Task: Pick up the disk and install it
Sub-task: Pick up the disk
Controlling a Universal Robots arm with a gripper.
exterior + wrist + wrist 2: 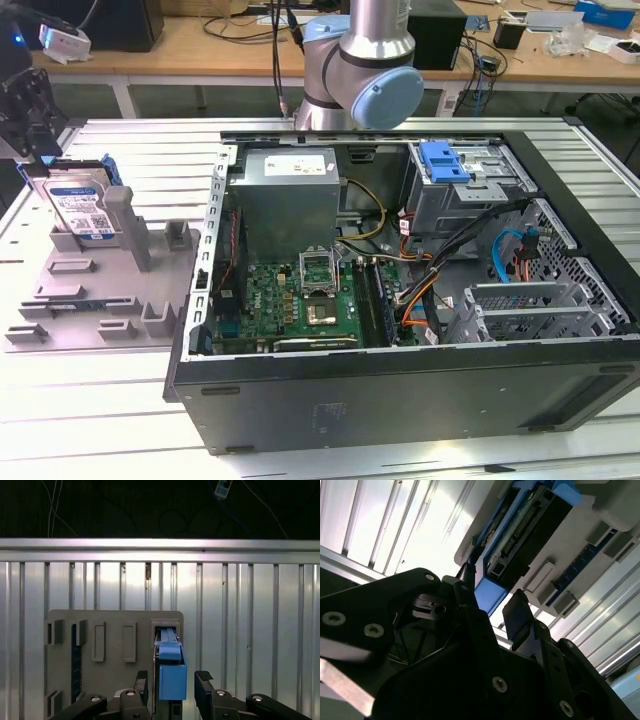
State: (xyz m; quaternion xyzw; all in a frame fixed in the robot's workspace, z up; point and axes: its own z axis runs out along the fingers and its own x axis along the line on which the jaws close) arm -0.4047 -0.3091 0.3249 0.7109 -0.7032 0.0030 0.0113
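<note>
the main risk, as i judge it, is a poor grip. the gripper (173, 679) sits with its fingers (204, 678) apart, one on either side of the blue end of the disk (82, 207), with a gap showing on both sides, so nothing is clamped. if the jaws close off-centre, or catch just the thin plastic tab, the disk could tilt, bind in its slot or slip on the lift. a skewed pull might also drag the grey holder fixture (95, 290) across the slatted aluminium table (120, 400), since nothing visible pins it down. the disk stands on edge in a slot of that fixture, at the exterior view's left, well apart from the open computer case (400, 395) and its grey drive cage (455, 205) topped by a blue bracket (445, 160). it is a flat silver hard drive with a white-and-blue label, edged by a bright blue plastic carrier. in both wrist views the carrier's end tab lies between the fingertips.
</note>
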